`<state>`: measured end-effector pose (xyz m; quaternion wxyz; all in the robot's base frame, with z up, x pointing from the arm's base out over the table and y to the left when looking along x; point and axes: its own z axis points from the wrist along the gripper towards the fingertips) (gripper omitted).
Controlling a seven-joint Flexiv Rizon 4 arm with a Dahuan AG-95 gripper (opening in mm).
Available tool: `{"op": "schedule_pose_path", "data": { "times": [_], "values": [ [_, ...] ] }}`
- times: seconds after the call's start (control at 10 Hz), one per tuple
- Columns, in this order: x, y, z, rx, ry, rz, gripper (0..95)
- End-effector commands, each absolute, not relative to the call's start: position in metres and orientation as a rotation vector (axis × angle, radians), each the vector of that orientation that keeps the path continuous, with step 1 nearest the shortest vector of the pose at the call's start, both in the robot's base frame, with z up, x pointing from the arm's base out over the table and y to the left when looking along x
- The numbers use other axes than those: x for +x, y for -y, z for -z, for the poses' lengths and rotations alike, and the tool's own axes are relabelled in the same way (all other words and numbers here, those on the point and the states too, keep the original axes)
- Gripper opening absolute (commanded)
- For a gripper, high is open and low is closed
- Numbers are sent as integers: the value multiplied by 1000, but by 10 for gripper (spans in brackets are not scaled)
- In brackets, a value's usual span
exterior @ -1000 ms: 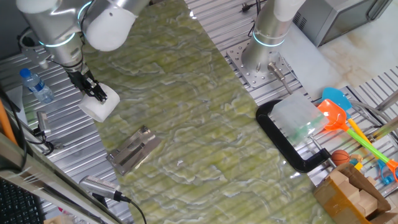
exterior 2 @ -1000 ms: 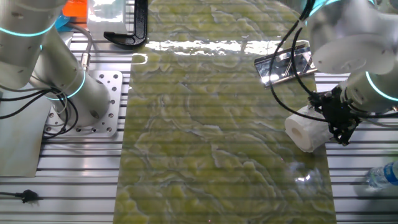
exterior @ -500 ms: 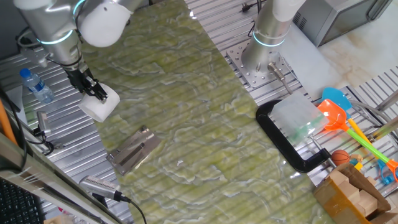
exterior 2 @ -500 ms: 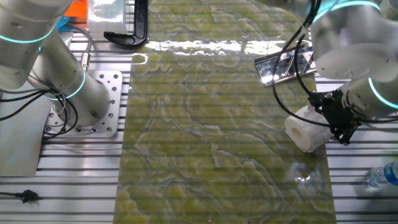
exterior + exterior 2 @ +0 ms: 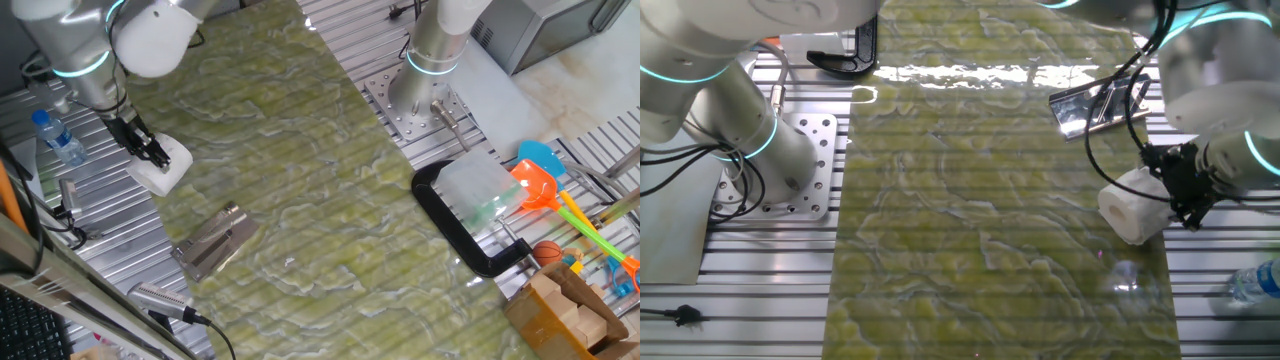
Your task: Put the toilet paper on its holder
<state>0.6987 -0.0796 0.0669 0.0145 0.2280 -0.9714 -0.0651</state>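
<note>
The toilet paper is a white roll lying at the edge of the green mat, also in the other fixed view. My gripper comes down onto its outer end, and its black fingers sit close together on the roll's wall; it also shows in the other fixed view. The roll rests on the surface. The holder, a shiny metal bracket, lies flat on the mat a short way from the roll and apart from it. It shows in the other fixed view too.
A clear water bottle with a blue cap lies just beyond the gripper on the slotted table. A black C-clamp and coloured toys sit at the far side. A second arm's base stands by the mat.
The arm's upper body has shifted slightly away from the mat. The fingers stay at the roll and the roll has not visibly moved.
</note>
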Motion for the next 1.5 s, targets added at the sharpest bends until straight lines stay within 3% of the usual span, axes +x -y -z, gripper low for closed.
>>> {"op": "schedule_pose_path", "data": {
  "times": [0.1, 1.5],
  "values": [
    [698, 78, -61, 760, 3021, 143, 950],
    [691, 88, -42, 832, 3018, 78, 950]
  ]
}}
